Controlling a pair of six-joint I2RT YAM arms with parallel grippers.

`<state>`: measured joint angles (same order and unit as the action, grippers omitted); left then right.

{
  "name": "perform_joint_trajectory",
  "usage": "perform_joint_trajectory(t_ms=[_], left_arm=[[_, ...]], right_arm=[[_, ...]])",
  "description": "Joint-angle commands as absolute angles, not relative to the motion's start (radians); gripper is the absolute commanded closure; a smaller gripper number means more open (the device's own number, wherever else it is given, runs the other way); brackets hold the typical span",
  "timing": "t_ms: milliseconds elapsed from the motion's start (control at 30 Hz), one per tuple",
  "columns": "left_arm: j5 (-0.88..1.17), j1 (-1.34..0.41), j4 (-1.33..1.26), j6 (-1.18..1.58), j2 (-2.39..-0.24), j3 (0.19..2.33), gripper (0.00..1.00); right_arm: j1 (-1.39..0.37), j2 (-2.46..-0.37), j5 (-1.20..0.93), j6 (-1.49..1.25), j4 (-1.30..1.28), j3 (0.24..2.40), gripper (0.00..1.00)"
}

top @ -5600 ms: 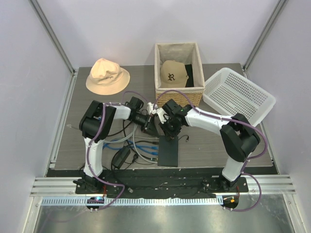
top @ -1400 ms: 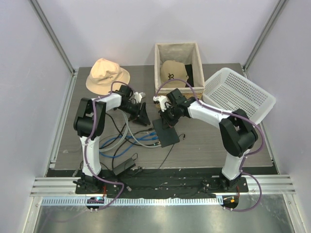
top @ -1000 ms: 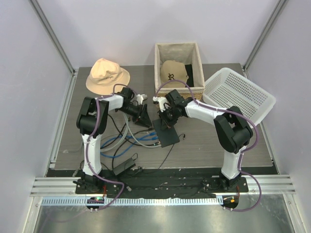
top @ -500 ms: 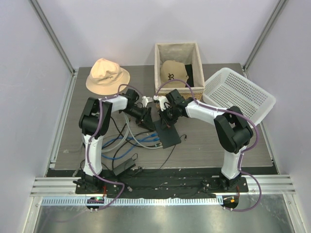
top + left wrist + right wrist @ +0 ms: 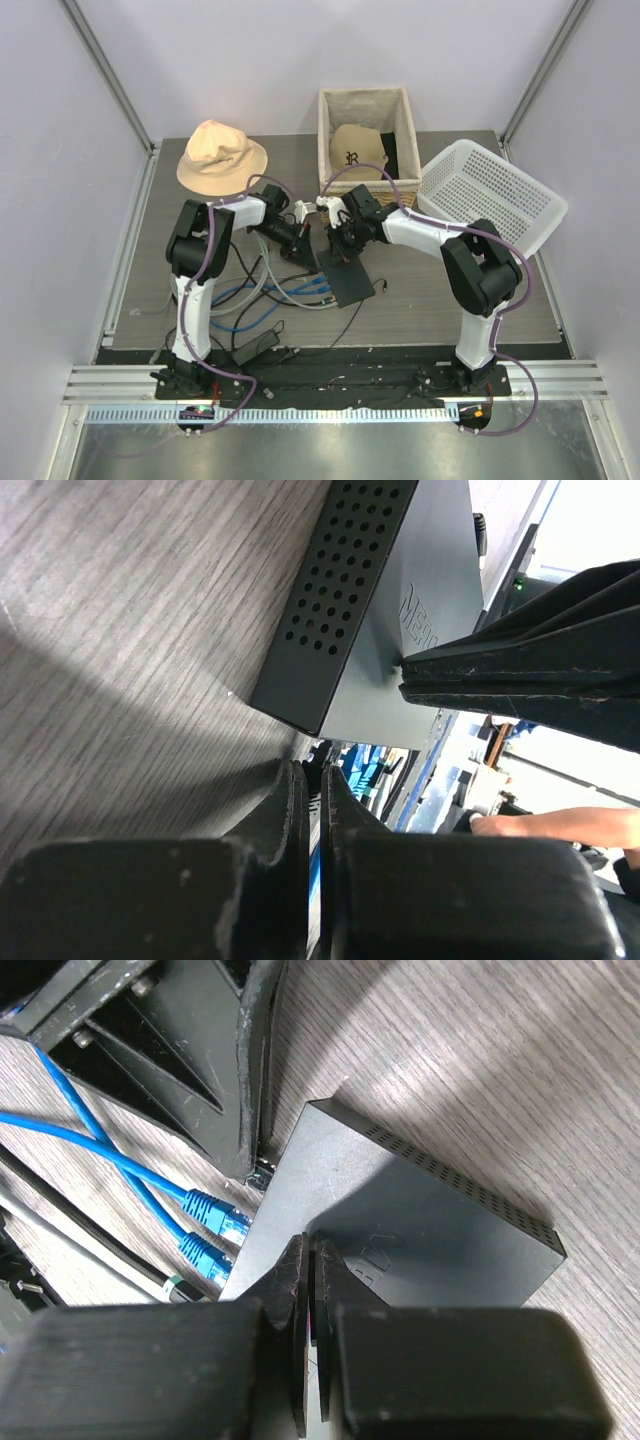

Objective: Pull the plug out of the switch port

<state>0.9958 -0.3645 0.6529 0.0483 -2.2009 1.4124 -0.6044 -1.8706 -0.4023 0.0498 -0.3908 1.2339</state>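
Observation:
The switch (image 5: 350,282) is a flat dark box on the table, also in the left wrist view (image 5: 420,600) and the right wrist view (image 5: 420,1230). My right gripper (image 5: 338,243) is shut, its tips (image 5: 312,1245) resting on the switch's top face. My left gripper (image 5: 306,256) is shut to a thin slit (image 5: 312,770), with its tips at the switch's far left corner, next to a small dark plug (image 5: 263,1175). I cannot tell whether it touches that plug. Two blue plugs (image 5: 212,1210) lie at the switch's left edge.
Blue, grey and black cables (image 5: 260,295) trail left of the switch to a black power adapter (image 5: 258,343) near the front edge. A beige bucket hat (image 5: 220,155) lies far left. A wicker basket (image 5: 367,92) with a cap and a white plastic basket (image 5: 490,195) stand behind.
Since 5.6 s ago the switch has been shifted away from the arms and turned. Over the last second my left gripper moved right and nearer, up to the switch's corner. The right gripper stayed.

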Motion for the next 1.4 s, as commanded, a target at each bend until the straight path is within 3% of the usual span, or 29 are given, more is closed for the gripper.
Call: perform_joint_trajectory(t_ms=[0, 267, 633, 833, 1067, 1100, 1133, 1167, 1233, 1367], left_arm=[[0.854, -0.384, 0.725, 0.003, -2.289, 1.434, 1.0], [0.882, -0.318, 0.911, -0.115, -2.37, 1.644, 1.0], [0.905, -0.319, 0.89, -0.135, -2.309, 1.469, 1.0], [0.83, -0.235, 1.022, -0.179, -2.304, 1.728, 1.0], [0.539, -0.138, 1.031, -0.278, -2.227, 1.922, 1.0], [0.526, -0.138, 1.034, -0.281, -2.22, 1.93, 0.97], [0.522, -0.138, 1.032, -0.279, -2.209, 1.933, 0.79], [0.528, -0.137, 1.019, -0.261, -2.171, 1.919, 0.72], [0.599, -0.138, 0.971, -0.224, -2.111, 1.873, 0.63], [0.802, -0.158, 0.816, -0.1, -1.968, 1.696, 0.53]], right_arm=[[-0.598, -1.864, -0.336, 0.067, -0.4, 1.198, 0.97], [-0.591, -1.862, -0.321, 0.074, -0.393, 1.173, 0.98], [-0.58, -1.856, -0.308, 0.072, -0.377, 1.157, 0.99], [-0.575, -1.858, -0.304, 0.075, -0.377, 1.161, 0.99], [-0.558, -1.832, -0.29, 0.078, -0.364, 1.138, 0.99], [-0.557, -1.827, -0.29, 0.08, -0.362, 1.138, 0.99], [-0.555, -1.822, -0.29, 0.081, -0.359, 1.137, 0.98], [-0.554, -1.818, -0.288, 0.081, -0.359, 1.135, 0.99], [-0.554, -1.809, -0.288, 0.084, -0.356, 1.134, 0.98], [-0.552, -1.798, -0.293, 0.083, -0.348, 1.126, 0.98]])
